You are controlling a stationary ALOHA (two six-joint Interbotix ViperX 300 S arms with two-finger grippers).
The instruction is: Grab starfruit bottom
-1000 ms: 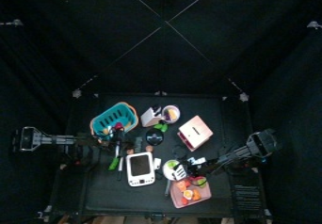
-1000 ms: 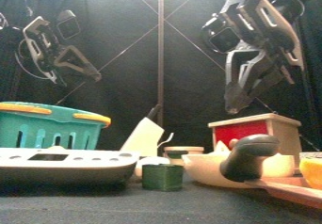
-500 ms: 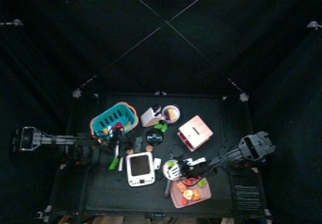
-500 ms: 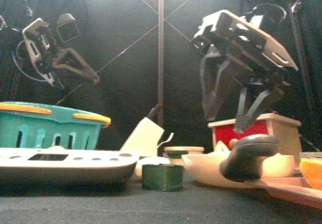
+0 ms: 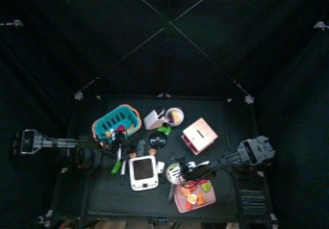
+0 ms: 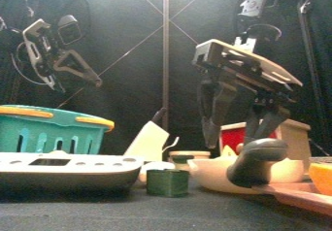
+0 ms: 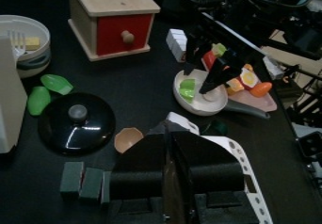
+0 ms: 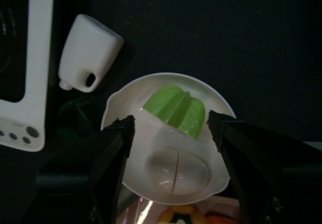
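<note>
Black table (image 5: 115,194), curtained pen. Right gripper (image 8: 174,138) spread wide, poised over white bowl (image 8: 170,167); green starfruit piece (image 8: 176,109) between fingertips, not pinched. Left gripper (image 7: 169,145) pressed together, resting aside. No legible writing.

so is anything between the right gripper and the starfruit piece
Nothing visible is. In the right wrist view the right gripper has its jaws spread to either side of the white bowl, and the green starfruit piece sits uncovered at the bowl's rim. The white bottle lies off to one side.

One teal basket (image 5: 114,121), one red-fronted wooden box (image 5: 199,134), one white bowl (image 8: 170,138) and two grippers are on show.
</note>
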